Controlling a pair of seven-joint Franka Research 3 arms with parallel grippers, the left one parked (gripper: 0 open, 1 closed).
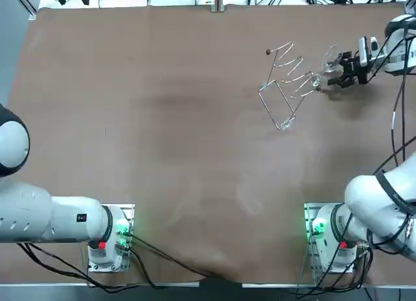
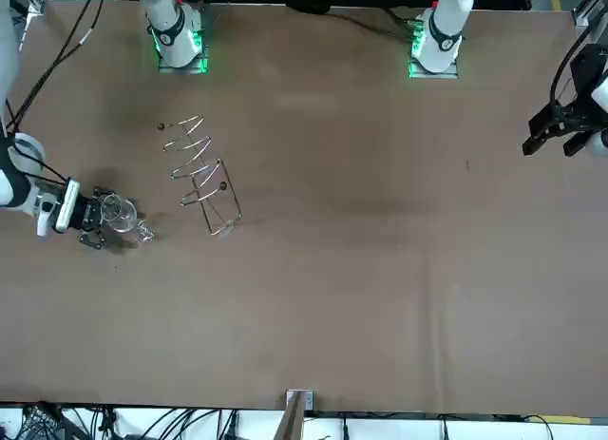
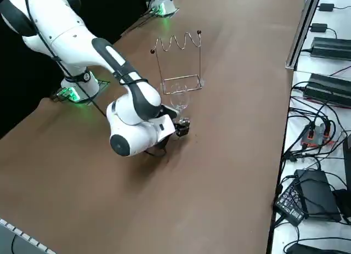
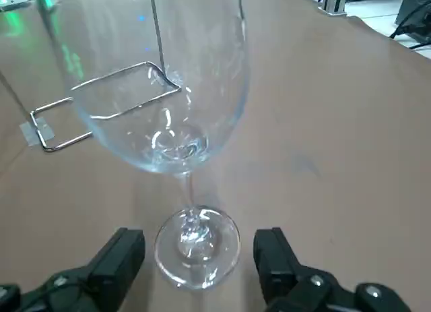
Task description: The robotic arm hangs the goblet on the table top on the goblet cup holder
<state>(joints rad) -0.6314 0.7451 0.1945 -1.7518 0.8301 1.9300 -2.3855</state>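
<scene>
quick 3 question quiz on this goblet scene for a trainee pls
1. True or false: the clear glass goblet already hangs on the silver wire cup holder.
2. Pick one: the right gripper has its black fingers (a) shut on the stem, (b) open, one each side of the goblet's foot, (c) raised over the holder.
3. Fill in: the goblet stands ___ on the brown table.

Key: 1 false; 2 b; 3 upright.

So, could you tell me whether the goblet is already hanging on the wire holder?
No, the goblet stands upright on the table near the holder, between the open fingers of the right pincer.
</scene>
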